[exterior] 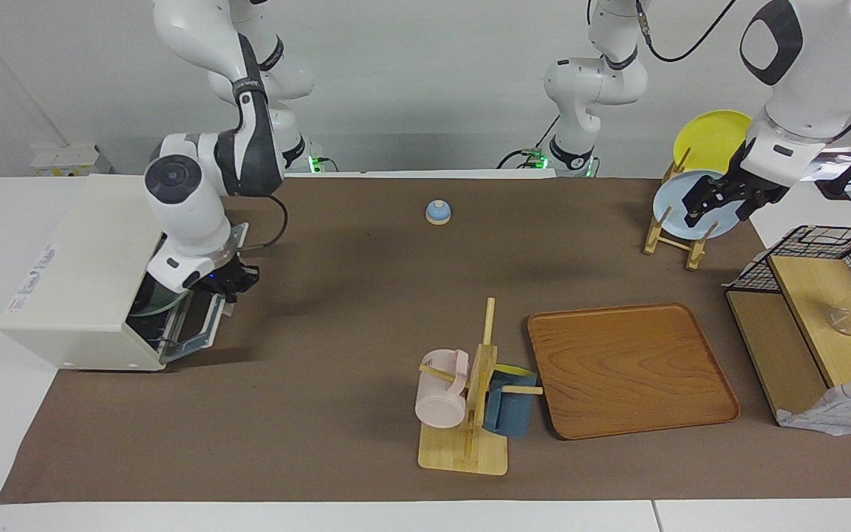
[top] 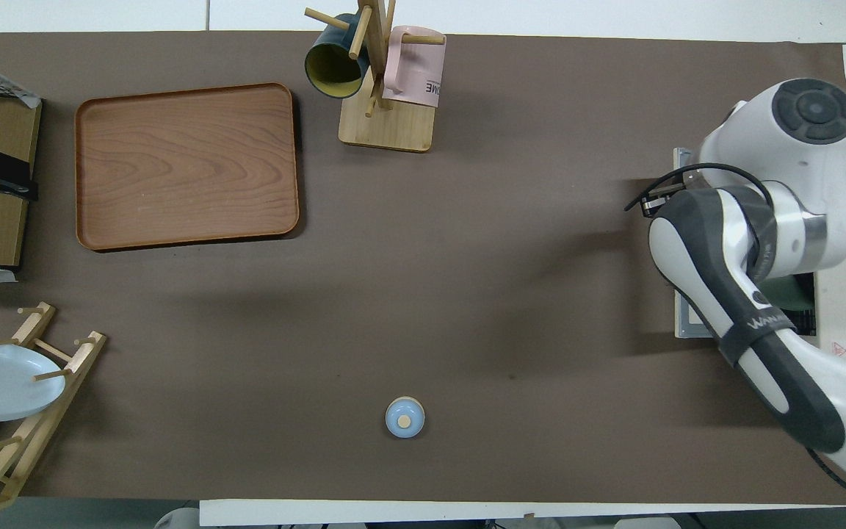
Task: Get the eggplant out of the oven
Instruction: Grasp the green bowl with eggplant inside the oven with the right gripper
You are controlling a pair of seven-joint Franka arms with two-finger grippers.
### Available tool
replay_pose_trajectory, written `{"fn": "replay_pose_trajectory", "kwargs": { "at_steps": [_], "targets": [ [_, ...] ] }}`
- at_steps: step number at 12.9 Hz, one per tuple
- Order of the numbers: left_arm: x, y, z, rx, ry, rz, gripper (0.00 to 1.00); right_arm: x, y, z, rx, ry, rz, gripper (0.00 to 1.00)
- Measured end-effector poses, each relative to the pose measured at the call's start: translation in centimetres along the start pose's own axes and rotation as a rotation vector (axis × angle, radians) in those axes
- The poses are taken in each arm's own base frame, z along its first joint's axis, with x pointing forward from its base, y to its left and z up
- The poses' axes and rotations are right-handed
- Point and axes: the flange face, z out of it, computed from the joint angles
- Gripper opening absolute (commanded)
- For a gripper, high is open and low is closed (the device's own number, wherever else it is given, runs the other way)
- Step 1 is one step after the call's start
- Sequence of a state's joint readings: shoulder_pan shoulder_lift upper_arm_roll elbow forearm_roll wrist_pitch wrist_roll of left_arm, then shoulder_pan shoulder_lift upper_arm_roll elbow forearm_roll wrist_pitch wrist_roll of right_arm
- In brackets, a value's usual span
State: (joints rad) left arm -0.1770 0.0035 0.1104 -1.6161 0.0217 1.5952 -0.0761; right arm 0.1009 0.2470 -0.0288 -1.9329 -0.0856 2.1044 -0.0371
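The off-white oven (exterior: 78, 281) stands at the right arm's end of the table, and its dark glass door (exterior: 193, 329) hangs dropped open. My right gripper (exterior: 231, 287) is down at the door's outer edge, where the handle is. A pale green plate (exterior: 154, 301) shows inside the oven. The eggplant is hidden. In the overhead view the right arm covers most of the oven; only the door's edge (top: 687, 328), a bit of the plate (top: 788, 295) and part of the oven's top show. My left gripper (exterior: 715, 201) waits open over the plate rack.
A blue bell (exterior: 438, 212) sits mid-table near the robots. A mug tree (exterior: 470, 399) with a pink and a blue mug stands beside a wooden tray (exterior: 629, 366). A plate rack (exterior: 680, 222) and a wire-basket shelf (exterior: 817, 310) are at the left arm's end.
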Motion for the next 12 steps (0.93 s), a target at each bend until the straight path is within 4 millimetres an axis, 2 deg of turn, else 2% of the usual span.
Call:
{"fn": "replay_pose_trajectory", "kwargs": {
  "at_steps": [2,4,6,7,8,10,12],
  "targets": [
    [0.0,0.0,0.0,0.0,0.0,0.0,1.0,1.0,-0.9,3.8,0.01,-0.017,0.011,0.01],
    [0.0,0.0,0.0,0.0,0.0,0.0,1.0,1.4,-1.2,4.8,0.016,-0.01,0.06,0.35],
    [0.0,0.0,0.0,0.0,0.0,0.0,1.0,1.9,-3.3,3.6,0.04,0.002,0.098,0.43],
    [0.0,0.0,0.0,0.0,0.0,0.0,1.0,2.1,-4.4,2.2,0.042,-0.004,0.11,0.46],
    [0.0,0.0,0.0,0.0,0.0,0.0,1.0,1.9,-4.2,0.2,0.04,-0.012,0.128,0.52],
    [0.0,0.0,0.0,0.0,0.0,0.0,1.0,0.3,-0.7,-3.4,0.041,-0.044,0.186,0.56],
    [0.0,0.0,0.0,0.0,0.0,0.0,1.0,-1.6,3.9,-4.2,0.046,-0.091,0.257,0.56]
  ]
}}
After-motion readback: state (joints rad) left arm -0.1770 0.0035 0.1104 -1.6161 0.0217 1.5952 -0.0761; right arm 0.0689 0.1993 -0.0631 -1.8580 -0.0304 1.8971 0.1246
